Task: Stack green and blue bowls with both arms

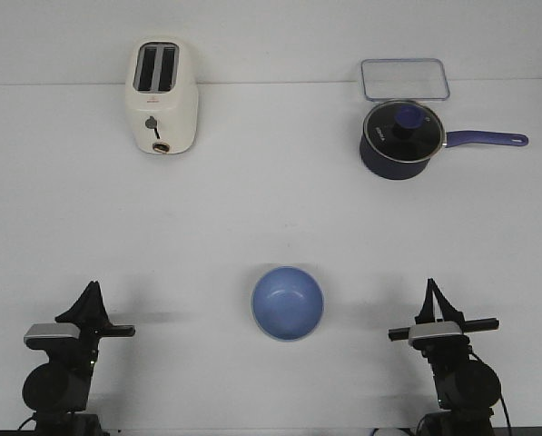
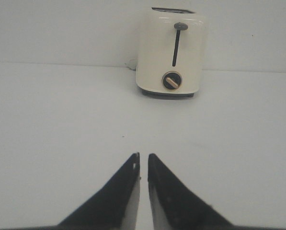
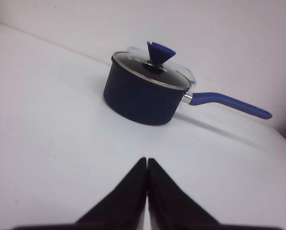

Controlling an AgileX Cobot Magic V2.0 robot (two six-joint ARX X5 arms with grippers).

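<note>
The periwinkle blue bowl (image 1: 288, 302) sits upright on the white table, near the front and between the two arms. No green bowl shows as a thing of its own in any view. My left gripper (image 1: 93, 287) rests at the front left, well apart from the bowl. In the left wrist view its fingers (image 2: 143, 155) stand with only a thin slit between them and hold nothing. My right gripper (image 1: 429, 285) rests at the front right, also apart from the bowl. In the right wrist view its fingers (image 3: 147, 160) are pressed together and empty.
A cream toaster (image 1: 162, 97) stands at the back left and shows in the left wrist view (image 2: 171, 52). A dark blue lidded saucepan (image 1: 400, 139) with a long handle stands at the back right, also in the right wrist view (image 3: 145, 96). A clear lid (image 1: 404, 79) lies behind it.
</note>
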